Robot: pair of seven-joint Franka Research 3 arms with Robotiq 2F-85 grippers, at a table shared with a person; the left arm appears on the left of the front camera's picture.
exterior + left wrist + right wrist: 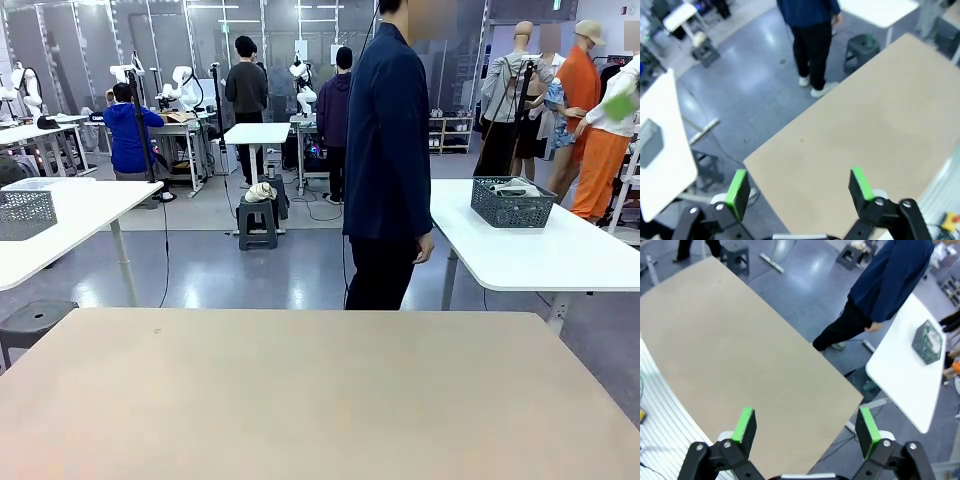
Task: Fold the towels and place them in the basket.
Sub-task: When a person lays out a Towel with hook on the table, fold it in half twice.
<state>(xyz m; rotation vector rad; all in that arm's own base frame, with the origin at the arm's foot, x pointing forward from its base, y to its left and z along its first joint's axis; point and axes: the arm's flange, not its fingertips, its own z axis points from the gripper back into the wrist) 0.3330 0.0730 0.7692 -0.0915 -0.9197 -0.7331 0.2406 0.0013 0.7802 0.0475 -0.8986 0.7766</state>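
Note:
My left gripper (797,181) hangs open high above the bare beige table (875,120), with nothing between its green pads. My right gripper (805,419) is open too, over the same table (740,355), and holds nothing. A dark grey mesh basket (512,203) stands on the white side table at the right, also seen as the basket (927,342) from the right wrist. Something pale lies in it, too small to tell what. The towels are out of view.
A person in a dark blue jacket (388,150) stands at the far edge of the beige table (320,400), facing right. A second grey mesh basket (25,213) sits on the white table (70,225) at the left. A grey stool (35,320) stands beside it.

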